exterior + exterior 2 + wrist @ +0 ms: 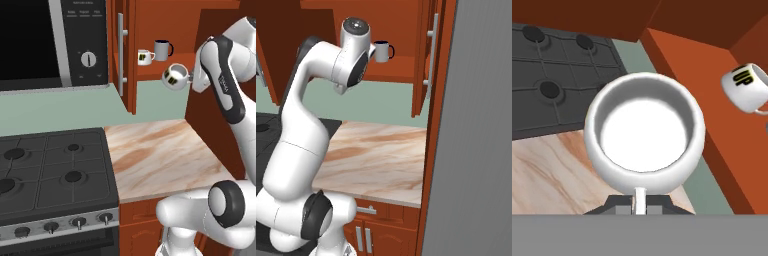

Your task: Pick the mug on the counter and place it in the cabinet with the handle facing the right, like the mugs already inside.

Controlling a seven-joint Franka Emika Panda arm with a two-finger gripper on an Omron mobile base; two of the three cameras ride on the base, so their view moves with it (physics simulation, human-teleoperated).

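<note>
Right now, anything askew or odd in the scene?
Only the mug: the gripper holds it tilted in the air at the cabinet opening, mouth mostly up. Nothing spilled or damaged; the two shelf mugs stand upright.

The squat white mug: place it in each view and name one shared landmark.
Left base view: mug upper right, in the air before the cabinet shelf.
Right base view: arm covers that spot, left of the grey mug.
Hand view: centre, rim facing the camera.
Shared landmark: the marble counter.
</note>
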